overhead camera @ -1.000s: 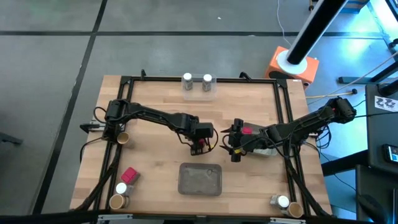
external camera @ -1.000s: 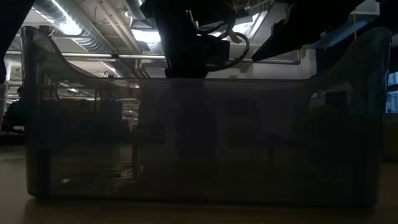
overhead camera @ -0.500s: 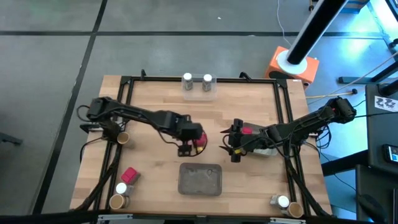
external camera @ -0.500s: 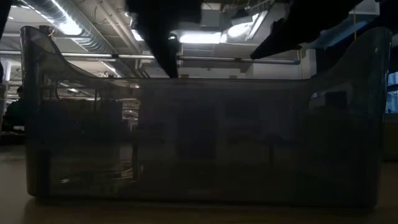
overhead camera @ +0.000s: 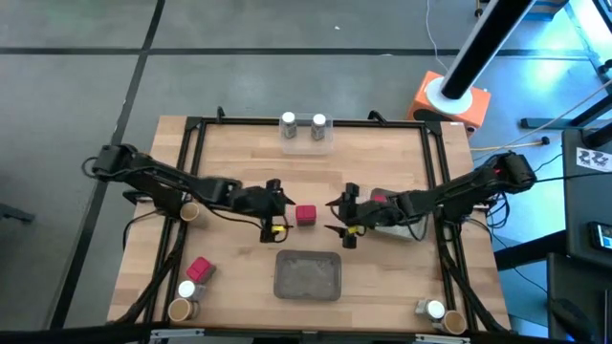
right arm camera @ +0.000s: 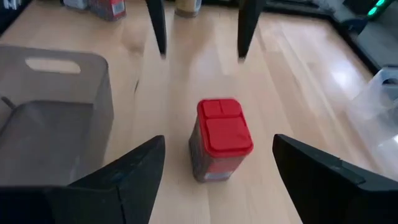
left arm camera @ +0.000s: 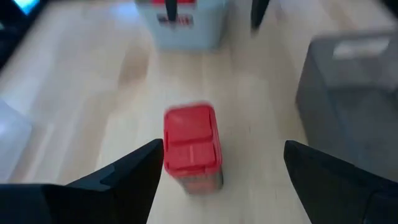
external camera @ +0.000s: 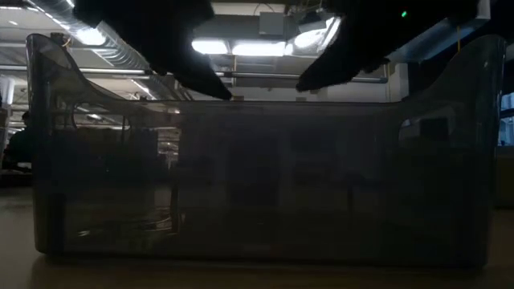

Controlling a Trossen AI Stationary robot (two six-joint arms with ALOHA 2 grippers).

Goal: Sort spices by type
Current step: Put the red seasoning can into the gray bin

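Wooden surface (overhead camera: 239, 153) seen from above, framed by a black rail.

Grey tray (overhead camera: 308, 275) noted at 6 o'clock from the centre, near the front edge. In the low view a clear plastic tray (external camera: 257, 185) fills most of the picture, with both arms seen only as dark shapes above it.

Left arm is stretched in from 9 o'clock. Left gripper (overhead camera: 277, 204) is placed just left of centre, jaws spread, nothing pinched. Right arm is stretched in from 3 o'clock. Right gripper (overhead camera: 339, 215) is placed just right of centre, jaws likewise spread and empty.

Red-capped spice pack (overhead camera: 306, 215) is stood upright on the bare surface between the two grippers, apart from both. It is confirmed in both wrist views (left arm camera: 191, 149) (right arm camera: 221, 138), centred between open fingers, untouched.

A further red pack (overhead camera: 380, 201) is partly hidden beside the right arm.

Two white-capped jars (overhead camera: 303, 124) are set side by side at 12 o'clock by the back rail.

At 7 o'clock: a red pack (overhead camera: 198, 268), a white-capped jar (overhead camera: 186, 290), a tan-topped jar (overhead camera: 179, 310).

At 9 o'clock: one tan-topped jar (overhead camera: 188, 212) by the rail.

At 5 o'clock: a white-capped jar (overhead camera: 433, 310) and a tan-topped jar (overhead camera: 453, 321), close together.
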